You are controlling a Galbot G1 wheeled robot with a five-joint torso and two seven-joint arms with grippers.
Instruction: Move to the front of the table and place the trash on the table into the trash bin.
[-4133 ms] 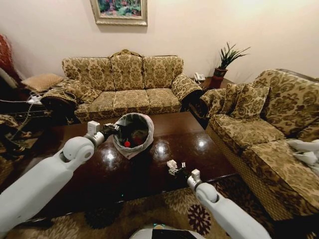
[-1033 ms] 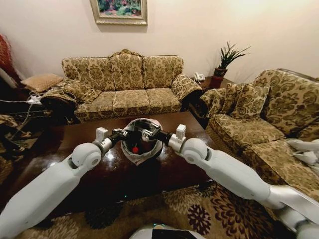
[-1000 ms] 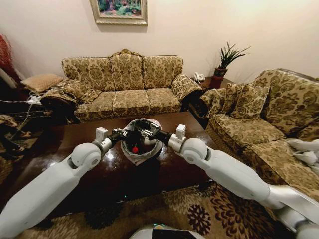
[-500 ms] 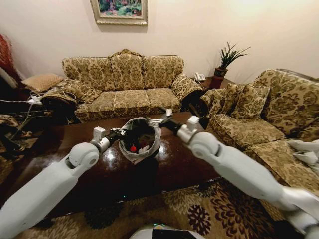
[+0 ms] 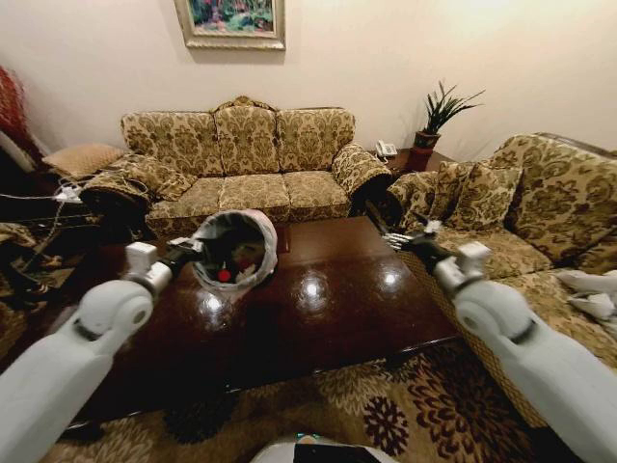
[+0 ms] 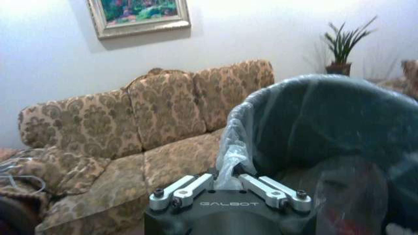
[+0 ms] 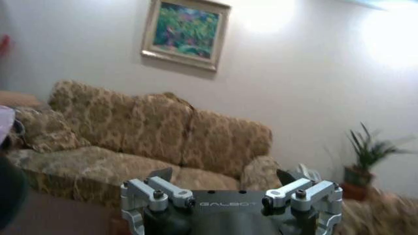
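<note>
The trash bin (image 5: 234, 249), dark with a pale plastic liner, hangs tilted above the left part of the table (image 5: 328, 309), its mouth facing me. My left gripper (image 5: 189, 249) is shut on its rim; in the left wrist view the fingers (image 6: 179, 192) pinch the liner of the trash bin (image 6: 326, 127). Inside the bin lies trash (image 5: 225, 275): a red piece and some pale bits. My right gripper (image 5: 393, 238) hovers over the table's right end, well apart from the bin. It is open, and the right wrist view shows nothing in the right gripper (image 7: 232, 188).
A patterned three-seat sofa (image 5: 241, 159) stands behind the table and another sofa (image 5: 521, 231) along its right side. A potted plant (image 5: 439, 116) sits in the far corner. A patterned rug (image 5: 318, 405) lies before the table's near edge.
The right gripper has pulled away from the bin's mouth to the right and now holds nothing. The left arm has swung the bin to the left and tilted it.
</note>
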